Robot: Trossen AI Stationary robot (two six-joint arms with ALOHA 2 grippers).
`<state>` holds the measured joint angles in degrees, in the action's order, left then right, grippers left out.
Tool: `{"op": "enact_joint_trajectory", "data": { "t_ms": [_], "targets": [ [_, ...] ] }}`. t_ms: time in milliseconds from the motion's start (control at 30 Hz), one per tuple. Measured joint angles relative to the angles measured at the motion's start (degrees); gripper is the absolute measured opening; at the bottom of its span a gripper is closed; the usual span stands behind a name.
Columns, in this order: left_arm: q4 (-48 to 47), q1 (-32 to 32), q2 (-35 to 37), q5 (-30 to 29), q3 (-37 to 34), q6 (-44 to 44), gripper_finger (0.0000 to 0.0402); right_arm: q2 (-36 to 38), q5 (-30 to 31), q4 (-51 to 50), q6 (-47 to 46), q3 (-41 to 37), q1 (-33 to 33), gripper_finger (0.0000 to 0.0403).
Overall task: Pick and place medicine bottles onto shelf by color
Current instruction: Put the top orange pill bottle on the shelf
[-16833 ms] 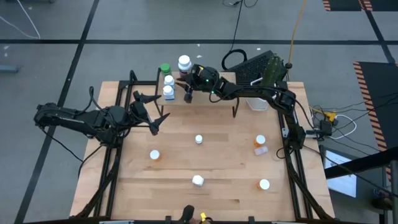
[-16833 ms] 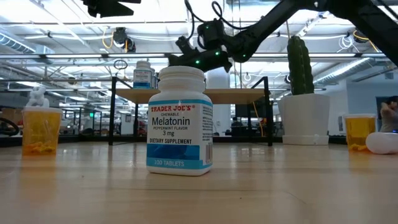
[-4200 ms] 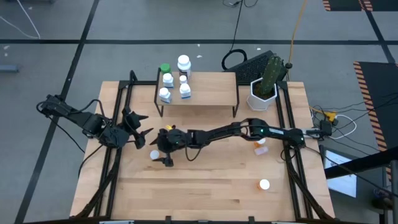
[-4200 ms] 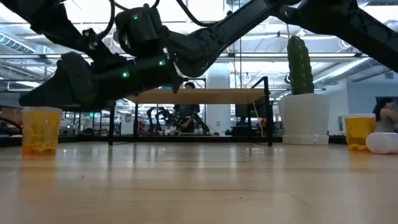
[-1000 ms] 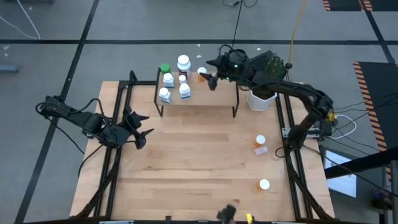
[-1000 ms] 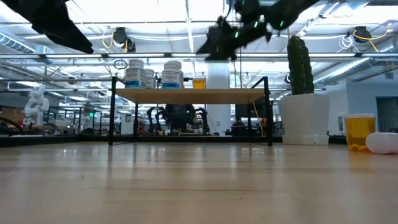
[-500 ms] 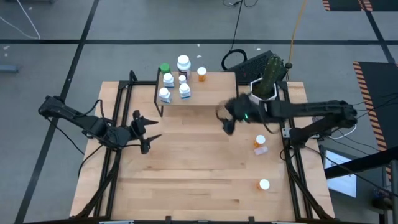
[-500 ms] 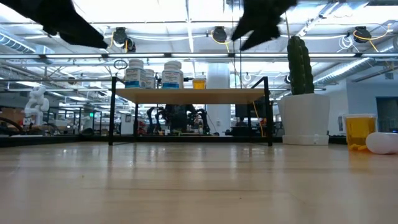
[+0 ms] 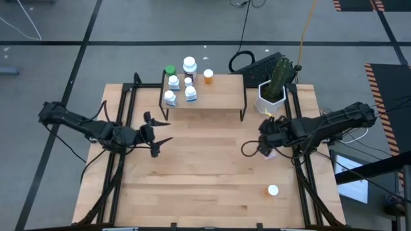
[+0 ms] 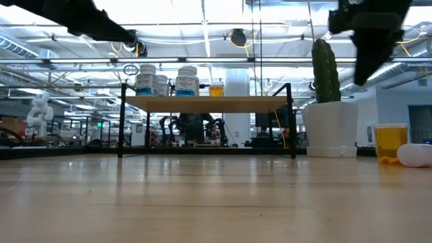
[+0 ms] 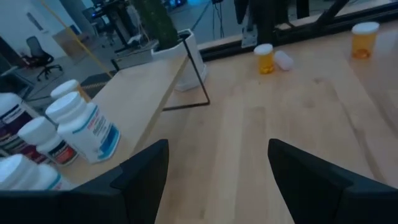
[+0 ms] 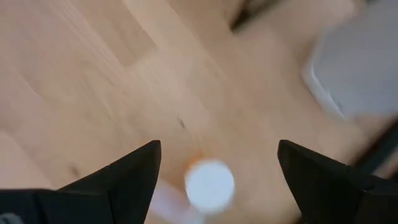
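My bench (image 9: 192,173) is pale wood with a fine straight grain, framed by black rails. The shelf (image 9: 218,96) at the upper middle of the high view is the same light wood on thin black legs. On it stand white-capped bottles (image 9: 173,96) with white and blue labels, one green-capped bottle (image 9: 170,70), and an orange bottle (image 9: 208,77) with a white cap. At the right of the frame sit another orange bottle (image 9: 272,190), white-capped, and a pale pink one (image 9: 268,154). The pot (image 9: 264,102) is white, its cactus (image 9: 280,72) dark green. My arms are black all over. The floor (image 9: 64,38) is grey with dark lines.
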<state>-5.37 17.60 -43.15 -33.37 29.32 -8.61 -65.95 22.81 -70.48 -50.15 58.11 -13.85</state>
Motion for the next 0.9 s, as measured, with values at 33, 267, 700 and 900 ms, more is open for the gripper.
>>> {"op": "enact_joint_trajectory", "data": {
  "t_ms": [33, 267, 700, 900],
  "targets": [
    [0.66, -0.75, -0.09, 0.96, 0.02, -0.49, 0.0273, 0.2, -0.84, -1.84, -1.71, 0.0, -0.14, 0.0315],
    [4.26, -4.82, -1.29, 6.32, 0.03, -2.24, 0.0273, 2.29, -6.12, -0.85, -9.71, -6.1, -0.14, 0.0315],
    [5.73, -8.28, -5.48, 8.09, 0.05, -2.74, 0.0273, 5.77, -8.85, 9.37, -10.17, -17.98, 1.01, 0.0316],
    [5.99, -8.26, -5.64, 8.07, 0.05, -2.74, 0.0273, 5.74, -9.82, 14.48, -7.44, -20.55, 1.54, 0.0316]
  ]
}}
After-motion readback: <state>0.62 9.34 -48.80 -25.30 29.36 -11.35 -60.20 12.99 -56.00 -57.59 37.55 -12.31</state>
